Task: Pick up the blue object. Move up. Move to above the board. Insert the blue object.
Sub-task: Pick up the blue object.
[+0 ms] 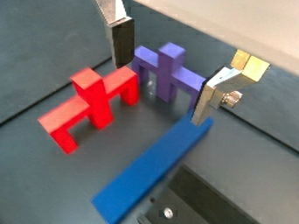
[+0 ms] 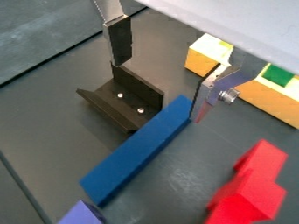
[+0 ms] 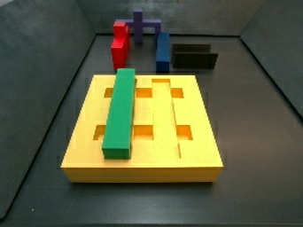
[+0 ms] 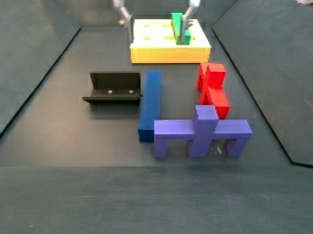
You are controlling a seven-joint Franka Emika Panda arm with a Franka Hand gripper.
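- Looking through a wrist view: gripper (image 1: pixel 162 79) spread open with nothing between the plates, one silver finger (image 1: pixel 121 41) above the purple piece (image 1: pixel 163 76) and the red piece (image 1: pixel 93 105), the blue object (image 1: pixel 158 171) flat on the floor, its far end just under the other finger. Best lowered straight, jaws set across the bar's narrow width, away from those neighbours.
- Looking through a wrist view again: blue object (image 2: pixel 138 153) running away from beneath the open fingers, the fixture (image 2: pixel 124 101) close beside it, the board (image 2: pixel 212 54) beyond. Worth centring over the bar, clear of the fixture's wall.
- Seen from a side view: blue object (image 3: pixel 162 50) lying flat behind the board (image 3: pixel 83 142), long axis in line with the green bar (image 3: pixel 120 113) seated in a groove.
- Seen from a side view: blue object (image 4: pixel 149 102) between fixture (image 4: pixel 113 89) and red piece, long axis pointing toward the board (image 4: pixel 166 53); gripper (image 4: pixel 159 11) barely visible at the top edge, high above the blue object.
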